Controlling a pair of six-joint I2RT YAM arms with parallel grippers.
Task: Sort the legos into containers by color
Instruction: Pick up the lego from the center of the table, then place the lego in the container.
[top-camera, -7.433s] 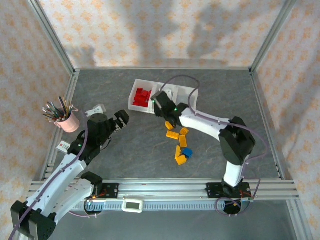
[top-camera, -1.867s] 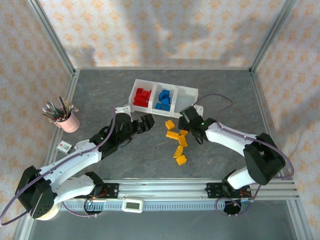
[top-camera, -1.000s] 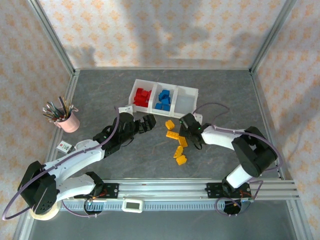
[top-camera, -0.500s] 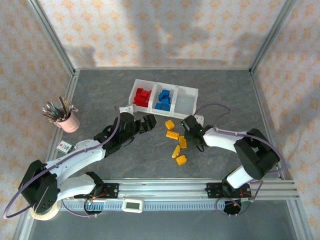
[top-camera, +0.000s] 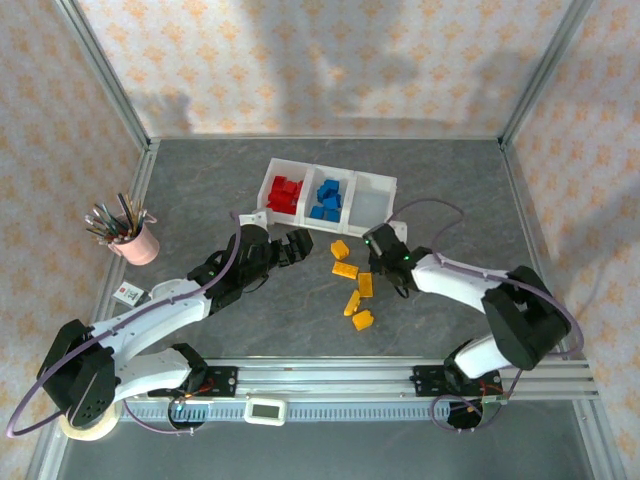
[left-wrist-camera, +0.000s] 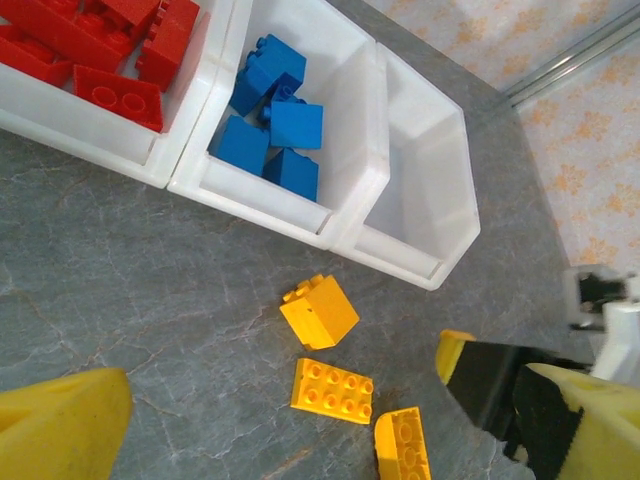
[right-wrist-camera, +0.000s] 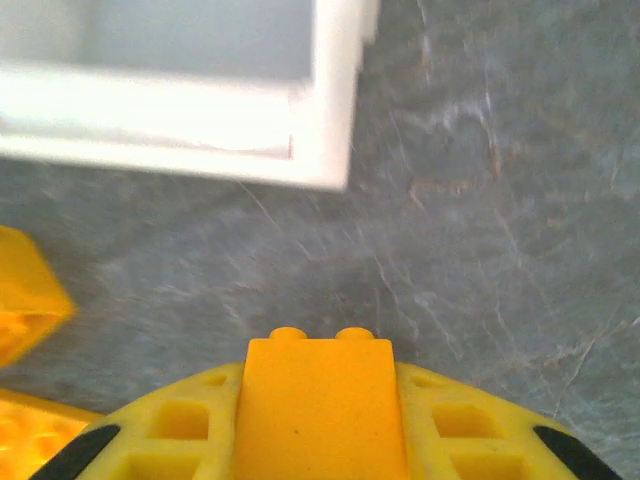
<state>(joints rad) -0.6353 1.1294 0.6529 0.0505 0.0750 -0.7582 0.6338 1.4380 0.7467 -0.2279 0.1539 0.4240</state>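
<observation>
Seen from above, the containers (top-camera: 372, 205) stand in a row toward the counter's (top-camera: 200, 180) far edge. Red bricks (top-camera: 285, 192) fill the left bin and blue bricks (top-camera: 328, 197) the middle one. Loose yellow legos (top-camera: 352, 285) lie just on the near side, between the arms, with bare counter out to the right edge. In the left wrist view, the left jaws are spread wide and grip nothing, above yellow bricks near the bins' front wall. In the right wrist view, the right jaws are clamped on a yellow brick (right-wrist-camera: 320, 400) near the end bin's corner (right-wrist-camera: 330, 100), with open counter to the right.
</observation>
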